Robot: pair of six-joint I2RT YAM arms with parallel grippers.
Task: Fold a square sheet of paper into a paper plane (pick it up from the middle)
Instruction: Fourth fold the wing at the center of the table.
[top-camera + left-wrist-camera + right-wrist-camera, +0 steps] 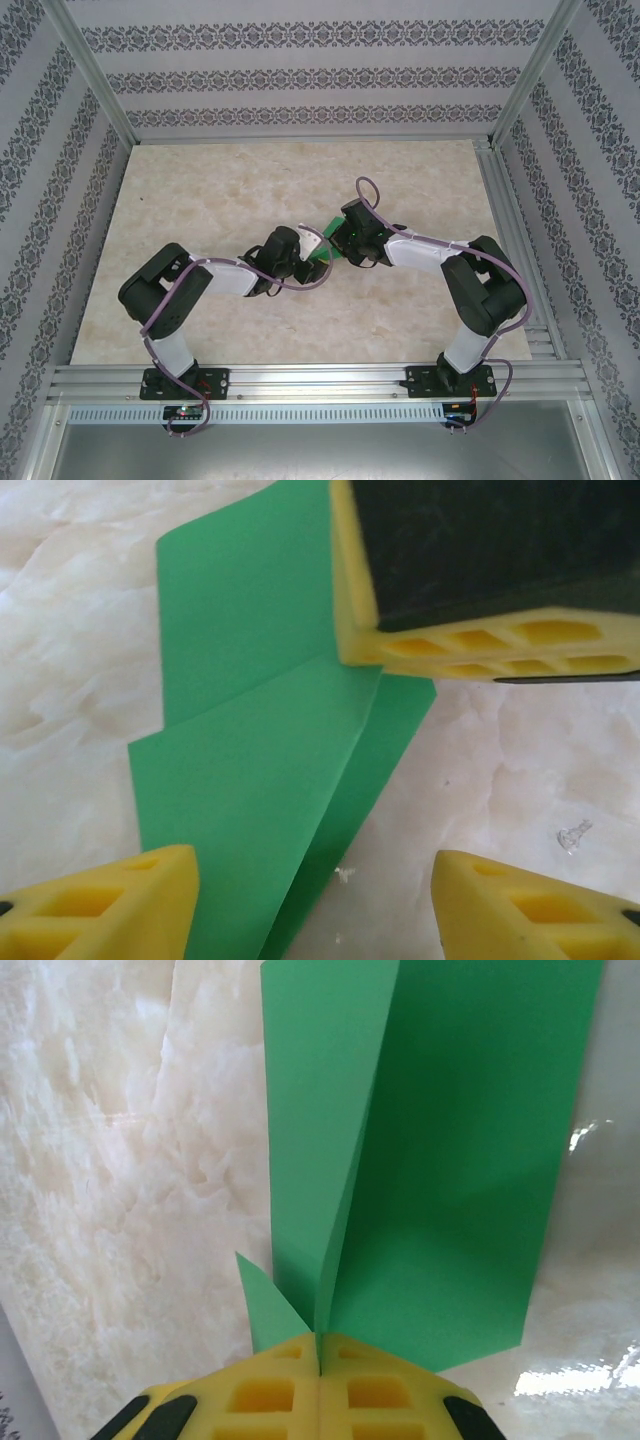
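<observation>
The green sheet of paper (322, 240) lies folded at the table's middle, between the two grippers. My right gripper (320, 1355) is shut on its crease at one end, and two layered flaps (450, 1160) fan away from the pinch. Seen from the left wrist, the paper (250, 760) shows a diagonal fold and a narrow lower layer along its right edge. My left gripper (315, 905) is open just above it: one fingertip (110, 905) is over the green, the other over bare table. The right gripper's yellow fingers (480, 645) sit at the paper's far end.
The tabletop (200, 210) is pale marble-patterned, framed by aluminium rails (320, 380) at the near edge and right side. Patterned walls enclose the back and sides. Both arms' elbows (165, 285) stick out toward the table's sides.
</observation>
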